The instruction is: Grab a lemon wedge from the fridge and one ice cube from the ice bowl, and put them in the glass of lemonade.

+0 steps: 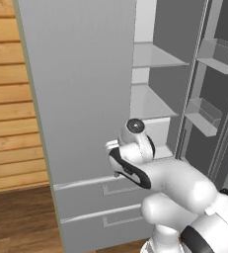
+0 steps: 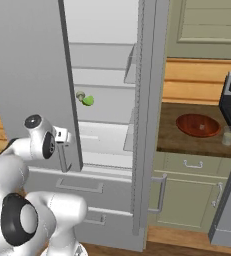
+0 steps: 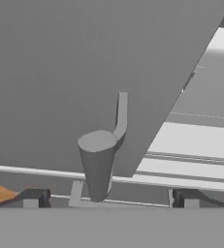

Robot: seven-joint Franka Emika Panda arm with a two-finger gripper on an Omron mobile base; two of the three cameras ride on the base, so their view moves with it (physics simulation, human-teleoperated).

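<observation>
Presently I see the fridge [image 2: 32,75] with its left door closed and its right door swung open, showing pale shelves. My gripper [image 3: 106,198] sits at the upper end of the left door's vertical bar handle [image 3: 98,162]; its fingers [image 3: 33,197] stand spread wide, one on each side of the handle, gripping nothing. From the right base view, the lemon wedge [image 2: 88,100], pale yellow-green, rests on a middle shelf inside the fridge, above and to the right of the hand. Right of the fridge, on the dark wooden counter [image 2: 187,142], lies the ice bowl [image 2: 198,125], reddish-brown and shallow. The glass of lemonade [image 2: 228,135] stands just beside the bowl, on its right. I cannot make out an ice cube in the bowl. Two drawers [image 1: 105,207] lie below the doors.
</observation>
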